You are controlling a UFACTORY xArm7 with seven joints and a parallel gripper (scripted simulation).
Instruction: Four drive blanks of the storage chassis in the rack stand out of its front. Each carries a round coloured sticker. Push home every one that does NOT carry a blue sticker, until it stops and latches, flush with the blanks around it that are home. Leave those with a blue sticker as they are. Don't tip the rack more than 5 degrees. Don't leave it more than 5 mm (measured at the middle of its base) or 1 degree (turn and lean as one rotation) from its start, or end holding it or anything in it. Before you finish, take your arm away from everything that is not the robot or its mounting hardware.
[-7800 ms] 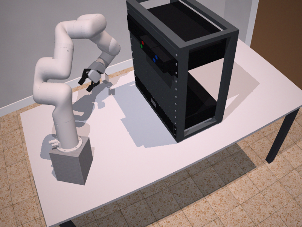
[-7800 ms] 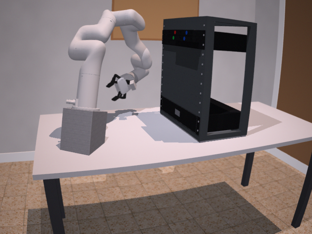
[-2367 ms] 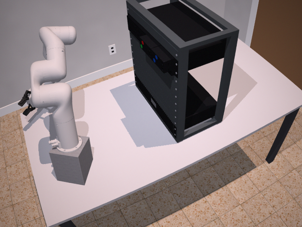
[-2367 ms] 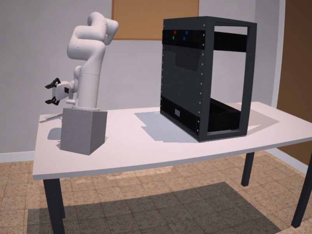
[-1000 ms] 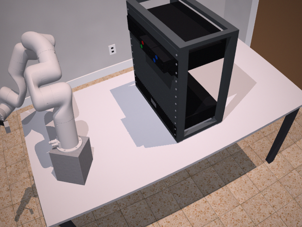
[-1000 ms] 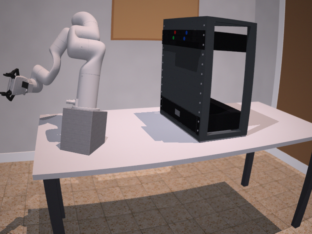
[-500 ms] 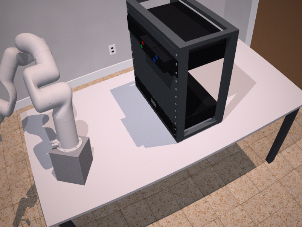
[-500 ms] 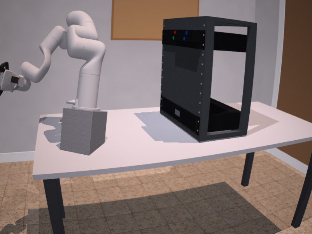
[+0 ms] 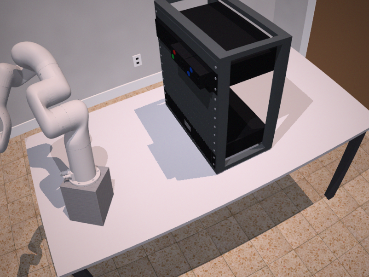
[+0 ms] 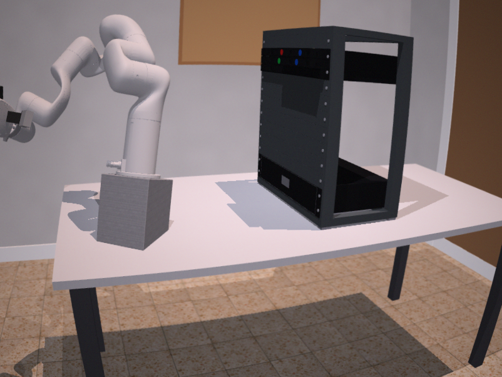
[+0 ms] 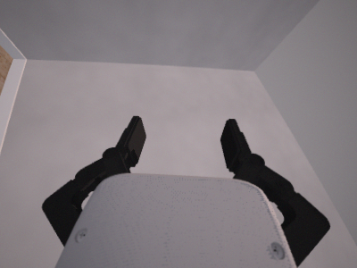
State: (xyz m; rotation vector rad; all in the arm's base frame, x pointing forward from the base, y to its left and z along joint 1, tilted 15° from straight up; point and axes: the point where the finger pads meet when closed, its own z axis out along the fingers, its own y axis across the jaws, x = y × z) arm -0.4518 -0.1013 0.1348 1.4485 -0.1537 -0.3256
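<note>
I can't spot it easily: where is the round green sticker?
In the exterior view, the round green sticker sits high on the dark metal rack front, directly beneath the red sticker.

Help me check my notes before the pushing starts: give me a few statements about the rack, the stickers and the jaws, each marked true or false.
1. The four stickers on the rack are one red, one green and two blue. True.
2. The gripper is shut on a drive blank. False: its jaws stand wide open with nothing between them, facing a bare wall.
3. The stickered blanks sit near the top of the rack's front. True.
4. The red sticker is below the green one. False: red is above green.
5. The arm's pedestal stands on the floor. False: it stands on the table, left of the rack.
</note>
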